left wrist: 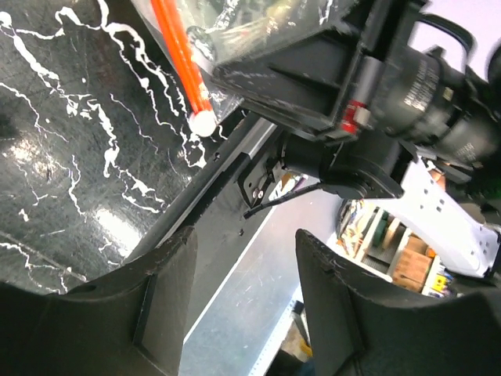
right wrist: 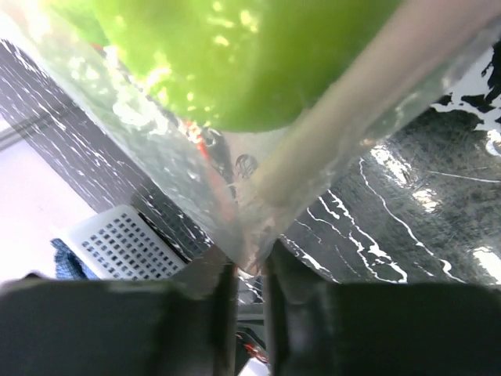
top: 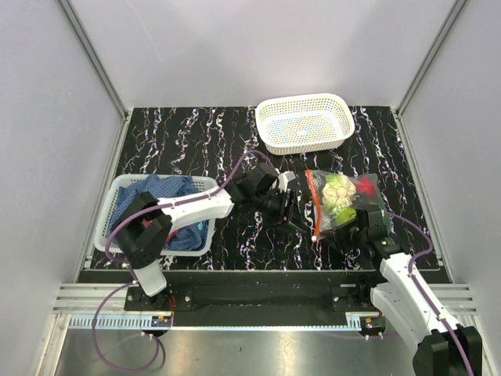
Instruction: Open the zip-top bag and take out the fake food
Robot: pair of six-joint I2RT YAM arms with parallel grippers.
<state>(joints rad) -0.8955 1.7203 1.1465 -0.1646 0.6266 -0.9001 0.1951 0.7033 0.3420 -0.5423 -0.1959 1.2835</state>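
Right fingers (right wrist: 291, 313): almost closed; pinching near edge of zip-top bag (top: 344, 205)
Left fingers (left wrist: 168, 301): partly open; holding nothing
Zip strip (left wrist: 178, 55): just ahead of Left fingers, but Right fingers are nearer to it; runs near-to-far along bag's left side
Bag: on surface (top: 196, 141); fake food (top: 338, 194) inside
Far basket (top: 305, 146): contents unclear
Left basket (top: 106, 223): blue cloths (top: 160, 192)

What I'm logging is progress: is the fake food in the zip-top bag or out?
In. The top view shows the fake food inside the zip-top bag; the right wrist view shows a lime-green fruit behind its plastic.
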